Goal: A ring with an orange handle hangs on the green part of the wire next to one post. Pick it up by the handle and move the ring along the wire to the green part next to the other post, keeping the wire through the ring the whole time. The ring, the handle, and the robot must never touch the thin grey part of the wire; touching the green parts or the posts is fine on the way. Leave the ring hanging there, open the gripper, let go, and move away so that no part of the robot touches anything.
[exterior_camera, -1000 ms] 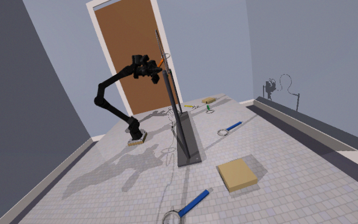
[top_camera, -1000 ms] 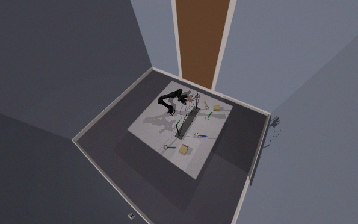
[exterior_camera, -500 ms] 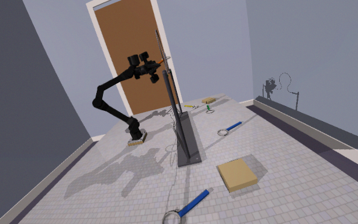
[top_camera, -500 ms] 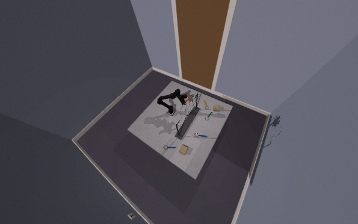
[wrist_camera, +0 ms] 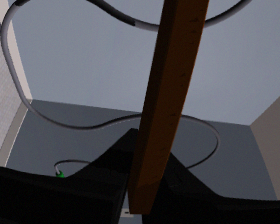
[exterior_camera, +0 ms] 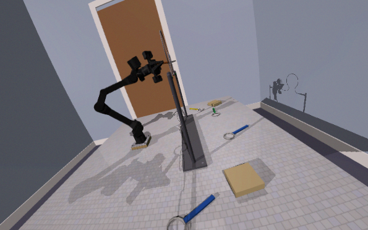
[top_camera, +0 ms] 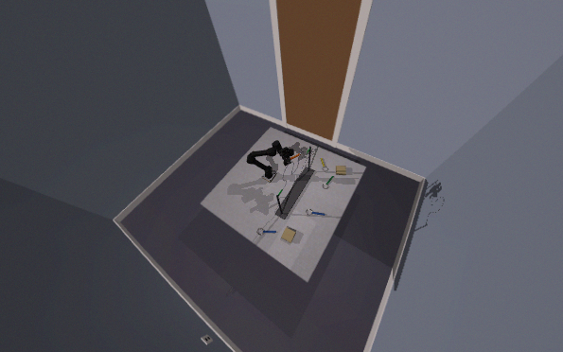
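The orange handle (top_camera: 295, 156) (exterior_camera: 166, 62) (wrist_camera: 166, 100) is clamped in my gripper (top_camera: 290, 157) (exterior_camera: 162, 62) (wrist_camera: 139, 136), which is shut on it high above the table, near the far post (top_camera: 309, 161). The ring (exterior_camera: 173, 61) is at the handle's far end, beside the wire (exterior_camera: 164, 43) (wrist_camera: 86, 128); the wrist view cuts it off. Whether it touches the grey wire is too small to tell. One green part (top_camera: 308, 150) is by the far post, another green part (top_camera: 279, 193) (wrist_camera: 60, 175) by the near post (top_camera: 279, 204) (exterior_camera: 180, 114).
The dark base (top_camera: 295, 195) (exterior_camera: 198, 140) carries both posts. Beyond it lie a yellow-handled ring (top_camera: 323, 163), a green-handled ring (top_camera: 329, 181), a blue-handled ring (top_camera: 318, 213) and a tan block (top_camera: 341, 169). Another blue-handled ring (exterior_camera: 200, 208) and tan block (exterior_camera: 243, 179) lie near the front.
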Motion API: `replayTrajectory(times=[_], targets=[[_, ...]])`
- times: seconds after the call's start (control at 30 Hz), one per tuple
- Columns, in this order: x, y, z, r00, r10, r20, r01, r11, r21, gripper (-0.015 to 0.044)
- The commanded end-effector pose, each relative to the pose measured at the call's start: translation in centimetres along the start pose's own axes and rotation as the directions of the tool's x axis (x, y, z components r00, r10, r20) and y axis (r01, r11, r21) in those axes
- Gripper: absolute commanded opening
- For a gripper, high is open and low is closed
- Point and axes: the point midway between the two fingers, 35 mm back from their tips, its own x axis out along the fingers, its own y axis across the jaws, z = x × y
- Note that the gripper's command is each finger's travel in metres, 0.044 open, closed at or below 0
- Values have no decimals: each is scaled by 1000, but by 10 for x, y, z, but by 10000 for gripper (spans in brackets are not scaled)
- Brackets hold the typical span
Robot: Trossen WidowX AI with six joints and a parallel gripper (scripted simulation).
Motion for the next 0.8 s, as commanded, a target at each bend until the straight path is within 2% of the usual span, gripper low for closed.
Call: replayTrajectory(times=[0.0,0.43,0.77], targets=[[1,-5,-1,999,-35,9,35,997,-63,-150],[2,-17,0,991,-127,44,134,961,-240,-150],[2,-9,-3,990,-133,45,140,958,-250,-150]])
